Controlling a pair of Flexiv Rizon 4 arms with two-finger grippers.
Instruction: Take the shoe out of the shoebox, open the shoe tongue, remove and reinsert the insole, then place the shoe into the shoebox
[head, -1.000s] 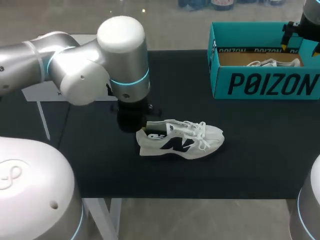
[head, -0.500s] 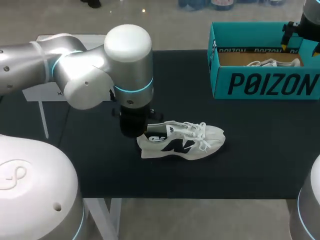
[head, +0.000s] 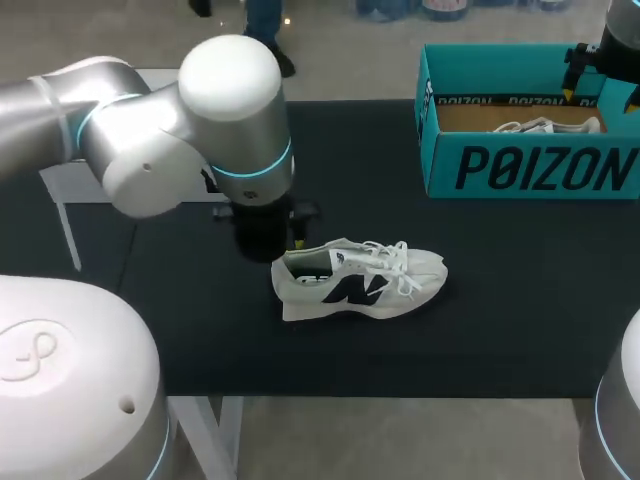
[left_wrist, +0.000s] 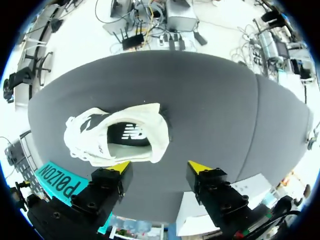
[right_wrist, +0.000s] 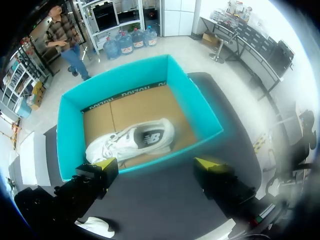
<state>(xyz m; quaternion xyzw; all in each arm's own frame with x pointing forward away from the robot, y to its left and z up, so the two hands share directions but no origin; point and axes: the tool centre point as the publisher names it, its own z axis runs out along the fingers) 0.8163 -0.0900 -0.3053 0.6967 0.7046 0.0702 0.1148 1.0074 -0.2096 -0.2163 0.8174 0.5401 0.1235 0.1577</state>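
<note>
A white sneaker with a dark logo (head: 360, 282) stands upright on the black mat, toe toward the right. In the left wrist view that sneaker (left_wrist: 114, 137) lies just ahead of my left gripper (left_wrist: 160, 168), heel opening nearest; the fingers stand apart and touch nothing. My left arm's wrist (head: 245, 150) hangs over the heel end and hides one finger from the head view. A teal shoebox (head: 530, 165) stands at the back right with a second white sneaker (right_wrist: 131, 141) inside. My right gripper (right_wrist: 157, 164) hovers open above the box's near wall (right_wrist: 150, 162).
The black mat (head: 500, 320) has free room in front of the box and right of the sneaker. A white box lies at the mat's back left. The mat's front edge runs some way below the sneaker.
My left arm has risen a little over the sneaker's heel. The sneaker has barely shifted. The right arm has not moved.
</note>
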